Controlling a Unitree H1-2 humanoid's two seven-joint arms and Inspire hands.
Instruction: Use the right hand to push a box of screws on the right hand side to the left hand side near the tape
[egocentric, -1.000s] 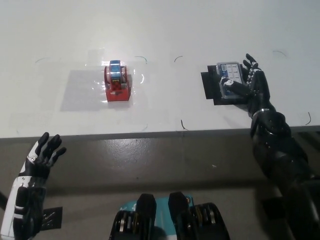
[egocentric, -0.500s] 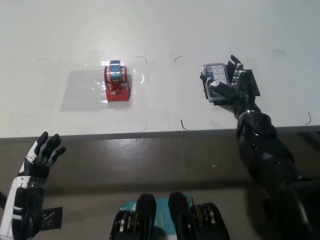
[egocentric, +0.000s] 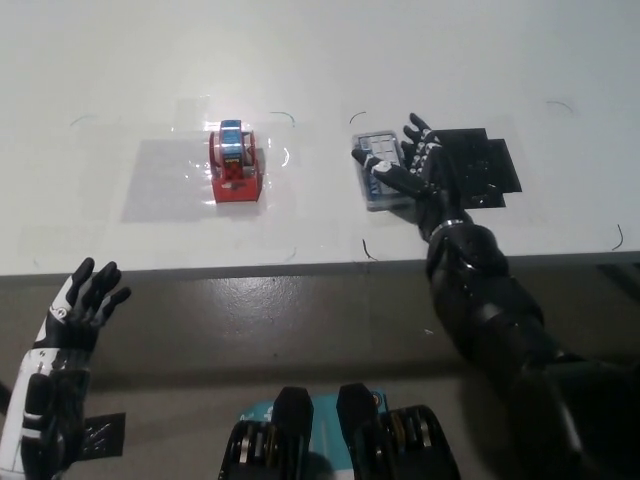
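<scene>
Screw box (egocentric: 381, 169) against right hand (egocentric: 420, 168) fingers' left side (touching).

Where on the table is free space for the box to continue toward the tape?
The strip of white table between the tape dispenser and the box of screws is bare, and so is the far side behind both. It is crowded only around the right hand, which lies against the box beside the black mat. The left hand rests off the table.
</scene>
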